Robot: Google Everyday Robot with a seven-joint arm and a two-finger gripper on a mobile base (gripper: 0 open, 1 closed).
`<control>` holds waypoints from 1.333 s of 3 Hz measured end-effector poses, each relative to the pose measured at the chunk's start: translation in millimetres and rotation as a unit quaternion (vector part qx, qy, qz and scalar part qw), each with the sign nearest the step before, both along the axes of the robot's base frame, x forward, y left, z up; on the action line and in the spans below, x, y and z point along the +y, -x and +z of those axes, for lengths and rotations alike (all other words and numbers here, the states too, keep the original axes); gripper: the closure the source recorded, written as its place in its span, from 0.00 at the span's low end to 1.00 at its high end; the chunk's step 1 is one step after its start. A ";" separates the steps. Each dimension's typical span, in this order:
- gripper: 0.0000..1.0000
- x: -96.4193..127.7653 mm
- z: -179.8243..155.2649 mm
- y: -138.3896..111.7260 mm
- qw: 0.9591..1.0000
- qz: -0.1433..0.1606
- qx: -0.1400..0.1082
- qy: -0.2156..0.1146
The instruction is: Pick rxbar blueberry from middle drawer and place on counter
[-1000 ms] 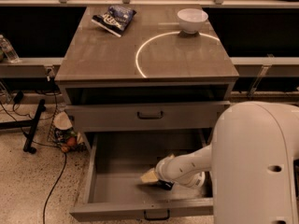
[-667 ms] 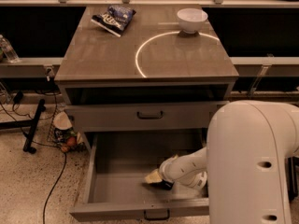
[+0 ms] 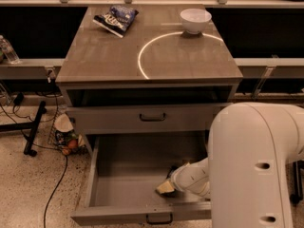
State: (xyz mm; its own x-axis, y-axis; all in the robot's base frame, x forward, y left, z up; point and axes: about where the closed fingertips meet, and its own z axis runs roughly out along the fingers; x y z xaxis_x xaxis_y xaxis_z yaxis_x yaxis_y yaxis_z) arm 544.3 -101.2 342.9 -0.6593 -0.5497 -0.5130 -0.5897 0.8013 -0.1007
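Grey walls of the middle drawer (image 3: 123, 175) are standing pulled far out of the cabinet, so the arm (image 3: 251, 165) is getting room to reach in from above. The gripper (image 3: 166, 188) is sitting low inside this drawer, in its front right part, close to the drawer floor, I think because the rxbar blueberry should be lying there. I am not seeing the bar itself; it is probably hiding under the gripper or the white wrist, and I cannot tell whether the gripper is closed on anything. Above the drawer, the counter (image 3: 109, 56) is waiting as the place for the bar. A blue snack bag (image 3: 115, 19) and a white bowl (image 3: 195, 20) are resting on it, far behind the drawer.
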 end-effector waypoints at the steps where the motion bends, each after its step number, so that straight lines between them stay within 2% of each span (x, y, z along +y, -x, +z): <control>1: 0.26 -2.0 -5.2 11.9 1.000 0.015 0.010 0.007; 3: 0.72 -1.5 5.6 12.1 1.000 0.016 0.010 0.007; 4: 1.00 -0.9 11.3 11.2 1.000 0.018 0.008 0.003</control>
State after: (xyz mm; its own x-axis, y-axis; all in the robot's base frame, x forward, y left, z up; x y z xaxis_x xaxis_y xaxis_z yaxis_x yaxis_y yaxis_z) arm 533.1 -102.1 354.2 -0.6476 -0.5753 -0.4997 -0.6190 0.7796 -0.0953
